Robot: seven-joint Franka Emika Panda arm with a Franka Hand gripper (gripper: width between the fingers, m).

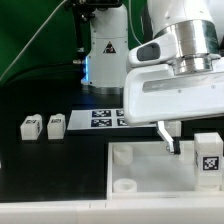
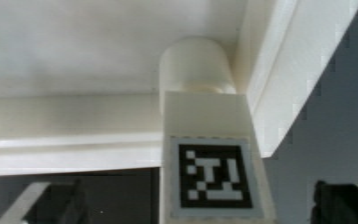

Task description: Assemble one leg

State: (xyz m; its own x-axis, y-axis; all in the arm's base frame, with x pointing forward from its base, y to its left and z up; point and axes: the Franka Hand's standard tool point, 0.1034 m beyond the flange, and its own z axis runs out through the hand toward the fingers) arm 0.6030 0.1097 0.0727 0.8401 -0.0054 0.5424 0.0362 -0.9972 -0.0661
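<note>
A white leg (image 1: 207, 156) with a black-and-white tag stands at the right corner of the white tray-like top (image 1: 150, 165). My gripper (image 1: 195, 140) is above it, open, with one dark finger (image 1: 165, 138) to the leg's left. In the wrist view the leg (image 2: 208, 150) lies between my gripper's (image 2: 190, 208) fingers (image 2: 34, 205), with a gap on each side. Its rounded end (image 2: 197, 65) reaches into the top's corner (image 2: 87, 50). Whether it is seated there I cannot tell. Two more legs (image 1: 30, 125) (image 1: 56, 124) lie on the black table at the exterior view's left.
The marker board (image 1: 105, 118) lies behind the top, in front of the arm's base (image 1: 105, 55). The top shows round sockets (image 1: 122, 155) at its left corners. A green backdrop stands behind the table.
</note>
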